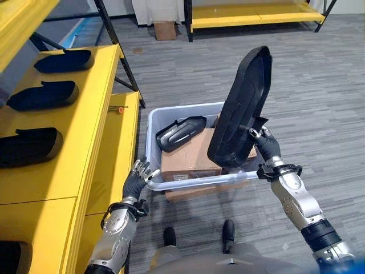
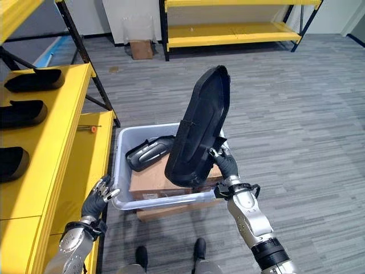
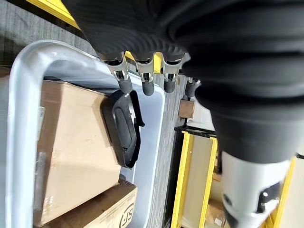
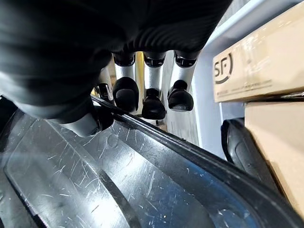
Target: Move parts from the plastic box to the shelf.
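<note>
Grey striped carpet (image 1: 319, 97) runs under yellow shelving on the left and along the far wall. At centre the right hand (image 2: 226, 162) has its fingers (image 4: 155, 99) curled over the rim of a large black panel (image 1: 239, 108), which it holds upright and tilted above the box (image 2: 122, 154). That panel's glossy, scratched inner face shows in the right wrist view. The grey plastic box sits just beside the shelf (image 1: 85, 114); inside lie a smaller black part (image 1: 181, 132), resting against the far wall, and cardboard cartons (image 2: 154, 177). The left hand (image 1: 138, 177) hangs at the box's near left corner, fingers (image 3: 145, 80) relaxed and holding nothing. Four black parts (image 1: 43, 94) already lie in a row on the shelf, well apart from the box.
</note>
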`<state>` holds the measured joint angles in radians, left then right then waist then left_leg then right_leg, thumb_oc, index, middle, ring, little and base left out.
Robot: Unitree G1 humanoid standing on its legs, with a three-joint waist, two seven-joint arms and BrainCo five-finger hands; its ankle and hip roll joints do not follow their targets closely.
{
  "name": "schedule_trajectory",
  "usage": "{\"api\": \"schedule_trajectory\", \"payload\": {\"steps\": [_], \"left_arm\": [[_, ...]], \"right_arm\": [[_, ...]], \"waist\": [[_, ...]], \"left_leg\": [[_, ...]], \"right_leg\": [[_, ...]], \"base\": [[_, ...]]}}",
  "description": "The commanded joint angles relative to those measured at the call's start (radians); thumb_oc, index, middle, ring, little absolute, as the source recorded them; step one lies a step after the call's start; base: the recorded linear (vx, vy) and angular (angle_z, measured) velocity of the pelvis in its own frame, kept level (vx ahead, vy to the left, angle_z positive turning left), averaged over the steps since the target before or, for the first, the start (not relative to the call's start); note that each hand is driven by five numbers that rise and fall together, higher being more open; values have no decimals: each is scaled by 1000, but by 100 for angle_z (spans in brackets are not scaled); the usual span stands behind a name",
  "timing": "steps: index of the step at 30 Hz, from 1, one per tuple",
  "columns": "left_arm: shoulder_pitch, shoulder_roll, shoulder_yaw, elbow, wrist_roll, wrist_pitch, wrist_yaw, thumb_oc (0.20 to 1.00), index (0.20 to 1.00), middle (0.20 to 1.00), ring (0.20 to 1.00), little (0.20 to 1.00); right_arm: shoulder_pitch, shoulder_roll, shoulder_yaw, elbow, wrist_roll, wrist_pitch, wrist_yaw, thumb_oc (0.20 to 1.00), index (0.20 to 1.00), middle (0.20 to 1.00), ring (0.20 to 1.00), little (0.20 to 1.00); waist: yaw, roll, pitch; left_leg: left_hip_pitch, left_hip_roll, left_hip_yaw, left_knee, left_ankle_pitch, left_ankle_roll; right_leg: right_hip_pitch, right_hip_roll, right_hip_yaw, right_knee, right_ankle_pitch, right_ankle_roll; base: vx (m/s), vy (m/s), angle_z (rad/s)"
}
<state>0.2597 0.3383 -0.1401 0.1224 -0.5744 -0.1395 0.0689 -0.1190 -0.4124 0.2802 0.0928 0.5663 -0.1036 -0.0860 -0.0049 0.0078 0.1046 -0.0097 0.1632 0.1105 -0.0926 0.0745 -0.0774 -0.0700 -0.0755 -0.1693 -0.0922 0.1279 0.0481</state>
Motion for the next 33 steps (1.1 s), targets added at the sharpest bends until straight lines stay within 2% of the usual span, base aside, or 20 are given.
{"api": "schedule_trajectory", "payload": {"steps": [1,3,6,8,9,11,12,13,14,15,16,17,19,21,24,25,29,30,32,33], "left_arm": [[-16,28,44,7,18,-24,-23,1000,1000,1000,1000,1000],[2,20,53,8,8,-22,-22,1000,1000,1000,1000,1000],[26,9,70,12,-4,-22,-21,1000,1000,1000,1000,1000],[24,9,73,17,-2,-23,-20,1000,1000,1000,1000,1000],[9,6,69,25,7,-28,-15,1000,1000,1000,1000,1000],[-3,6,69,31,9,-31,-15,1000,1000,1000,1000,1000],[-6,3,71,32,11,-32,-18,1000,1000,1000,1000,1000],[-24,-10,68,28,14,-35,-22,1000,1000,1000,1000,1000],[-24,-10,68,28,14,-35,-22,1000,1000,1000,1000,1000],[-45,-15,59,30,11,-35,-20,1000,1000,1000,1000,1000],[-49,-19,59,33,6,-30,-24,1000,1000,1000,1000,1000],[-48,-19,59,33,6,-30,-24,1000,1000,1000,1000,1000],[-35,-26,50,26,20,-25,-36,1000,1000,1000,1000,1000],[-32,-4,53,6,45,-21,-48,1000,1000,1000,1000,1000],[-16,0,66,4,48,-26,-51,1000,1000,1000,1000,1000],[-7,7,85,-7,46,-29,-43,1000,1000,1000,1000,1000],[-17,19,93,-6,58,-32,-36,1000,1000,1000,1000,1000],[-25,21,93,-4,51,-30,-33,1000,1000,1000,1000,1000],[-19,24,93,-9,59,-29,-39,1000,1000,1000,1000,1000],[-23,34,91,-8,68,-29,-41,1000,1000,1000,1000,1000]], "right_arm": [[-45,4,-30,-132,22,-56,27,200,200,200,200,200],[-60,-3,-22,-131,27,-59,28,200,200,200,200,200],[-96,-30,-24,-143,18,-70,27,200,200,200,200,200],[-101,-49,-37,-145,10,-80,18,200,200,200,200,200],[-99,-66,-45,-141,-1,-84,13,200,200,200,200,200],[-98,-74,-51,-143,-4,-86,10,200,200,200,200,200],[-93,-77,-54,-143,-7,-85,11,200,200,200,200,200],[-53,-58,-61,-139,-8,-85,16,200,200,200,200,200],[-53,-58,-61,-140,-8,-85,16,200,200,200,200,200],[-35,-44,-60,-141,5,-88,17,200,200,200,200,200],[6,-29,-68,-139,7,-79,16,200,200,200,200,200],[8,-29,-68,-140,7,-79,16,200,200,200,200,200],[75,-11,-95,-157,13,-66,27,200,200,200,200,200],[116,0,-114,-156,-9,-55,35,200,200,200,200,200],[117,3,-112,-154,-43,-49,43,200,200,200,200,200],[97,19,-91,-132,-44,-46,41,200,200,200,200,200],[83,33,-75,-123,-53,-39,47,200,200,200,200,200],[74,46,-73,-111,-40,-35,36,200,200,200,200,200],[76,57,-77,-114,-46,-35,37,200,200,200,200,200],[78,66,-79,-110,-46,-34,33,200,200,200,200,200]], "waist": [[22,-34,-14],[34,-28,-4],[67,-16,27],[80,-9,40],[87,-14,59],[86,-22,65],[85,-28,64],[71,-43,53],[71,-42,54],[55,-41,50],[35,-28,28],[36,-26,31],[23,-11,19],[34,-17,15],[45,-22,9],[64,-37,10],[85,-58,21],[98,-66,27],[102,-69,24],[100,-74,23]], "left_leg": [[-18,50,-70,41,37,-21],[-23,67,-88,39,65,-26],[-73,96,-143,21,167,-58],[-117,98,-167,5,216,-75],[-148,78,-168,14,242,-72],[-146,70,-155,39,228,-61],[-137,65,-147,79,199,-52],[-96,48,-131,181,77,-22],[-96,48,-132,183,75,-22],[-67,62,-94,213,54,-20],[2,80,-57,163,-3,-34],[10,81,-55,160,-4,-35],[-2,50,-37,98,-41,-19],[4,2,-48,78,-63,-1],[8,-28,-60,64,-75,12],[-11,-64,-77,80,-97,30],[-50,-110,-109,130,-125,48],[-74,-147,-131,163,-143,59],[-82,-177,-143,165,-146,75],[-91,-196,-148,151,-121,88]], "right_leg": [[19,-14,-25,179,-204,35],[10,1,-37,204,-219,22],[-18,29,-77,227,-238,-4],[-26,27,-116,223,-242,-12],[-23,10,-153,205,-235,-14],[-27,-4,-170,194,-219,-15],[-31,-16,-184,189,-210,-13],[-39,-59,-226,190,-190,-14],[-38,-59,-227,190,-191,-14],[-39,-76,-255,197,-189,-14],[-29,-84,-270,204,-208,1],[-25,-83,-269,206,-210,1],[-7,-113,-281,215,-187,27],[41,-176,-315,189,-136,61],[61,-199,-335,162,-107,80],[71,-229,-344,140,-71,102],[83,-273,-361,132,-30,126],[89,-301,-362,126,12,144],[90,-318,-355,120,36,154],[79,-335,-357,126,59,146]], "base": [[-42,-157,13],[-94,-180,7],[-157,-170,31],[-155,-80,78],[-180,-46,109],[-130,-24,99],[-182,-11,63],[-176,-14,41],[-158,44,48],[24,122,72],[29,120,91],[86,195,129],[40,287,93],[62,400,42],[23,223,58],[2,328,40],[-13,227,47],[1,240,59],[-8,314,60],[0,328,61]]}}
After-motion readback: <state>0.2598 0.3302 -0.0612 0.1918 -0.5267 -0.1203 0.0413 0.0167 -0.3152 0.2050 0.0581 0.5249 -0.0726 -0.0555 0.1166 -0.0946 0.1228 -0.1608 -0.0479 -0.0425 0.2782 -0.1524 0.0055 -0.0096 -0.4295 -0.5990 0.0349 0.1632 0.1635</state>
